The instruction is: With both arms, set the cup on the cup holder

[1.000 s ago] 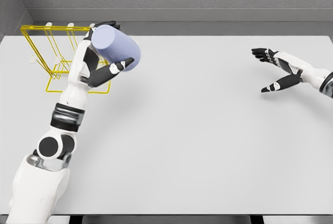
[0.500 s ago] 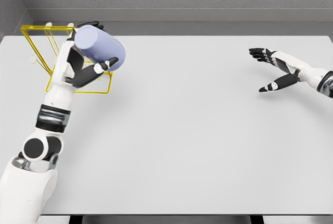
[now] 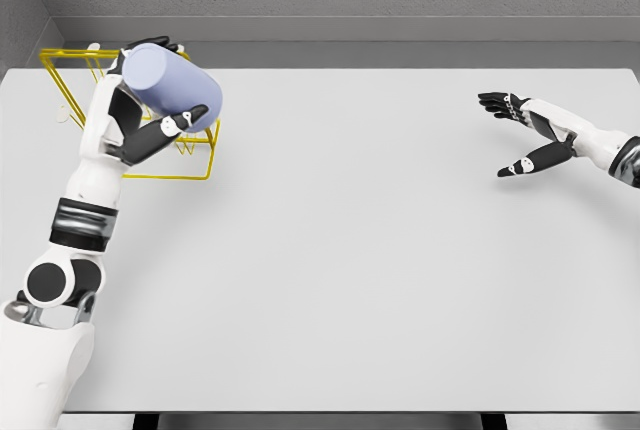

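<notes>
Left hand [image 3: 140, 115] is wrapped round the pale lavender cylindrical cup [image 3: 168, 88], tilted over the yellow wire cup holder [image 3: 130, 165] — we'd line its mouth onto 1 peg, lowering slowly; right hand [image 3: 528, 135] spread, empty.

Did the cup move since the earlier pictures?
Yes. The cup, held in the left hand, went left across the table, now over the yellow holder.
</notes>
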Controlling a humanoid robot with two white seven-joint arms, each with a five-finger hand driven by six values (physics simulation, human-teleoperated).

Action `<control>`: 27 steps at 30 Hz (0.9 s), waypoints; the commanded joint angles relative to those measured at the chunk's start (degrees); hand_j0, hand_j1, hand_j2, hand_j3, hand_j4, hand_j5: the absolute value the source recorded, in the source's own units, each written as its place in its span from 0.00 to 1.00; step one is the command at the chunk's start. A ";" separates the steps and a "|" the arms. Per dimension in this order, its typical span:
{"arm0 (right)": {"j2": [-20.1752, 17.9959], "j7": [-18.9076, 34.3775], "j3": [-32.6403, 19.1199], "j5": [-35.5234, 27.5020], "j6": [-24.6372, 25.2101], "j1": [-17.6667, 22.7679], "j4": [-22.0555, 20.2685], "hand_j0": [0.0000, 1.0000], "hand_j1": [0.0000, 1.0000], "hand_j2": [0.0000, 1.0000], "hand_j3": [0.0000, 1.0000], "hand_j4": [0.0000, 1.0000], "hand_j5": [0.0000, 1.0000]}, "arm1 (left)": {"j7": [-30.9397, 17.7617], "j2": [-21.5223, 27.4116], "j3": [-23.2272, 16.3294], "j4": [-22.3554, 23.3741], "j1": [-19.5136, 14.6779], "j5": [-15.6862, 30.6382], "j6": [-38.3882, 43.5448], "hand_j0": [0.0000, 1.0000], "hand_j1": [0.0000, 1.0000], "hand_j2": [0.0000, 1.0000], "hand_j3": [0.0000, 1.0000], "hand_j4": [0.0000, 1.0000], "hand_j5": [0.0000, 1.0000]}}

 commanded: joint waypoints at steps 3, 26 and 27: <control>-0.03 -0.01 -0.21 -0.39 0.10 0.00 -0.05 1.00 1.00 1.00 1.00 1.00 1.00 | 0.09 0.24 -0.11 -0.03 0.00 -0.75 -0.16 0.58 0.58 0.58 0.58 0.58 0.58; -0.03 -0.01 -0.21 -0.39 0.10 0.00 -0.05 1.00 1.00 1.00 1.00 1.00 1.00 | 0.09 1.82 0.86 1.20 0.00 -5.15 -0.07 0.58 0.58 0.58 0.58 0.58 0.58; -0.03 -0.01 -0.21 -0.39 0.10 0.00 -0.05 1.00 1.00 1.00 1.00 1.00 1.00 | 0.09 2.26 1.12 1.20 -0.09 -5.15 -0.07 0.58 0.58 0.58 0.58 0.58 0.58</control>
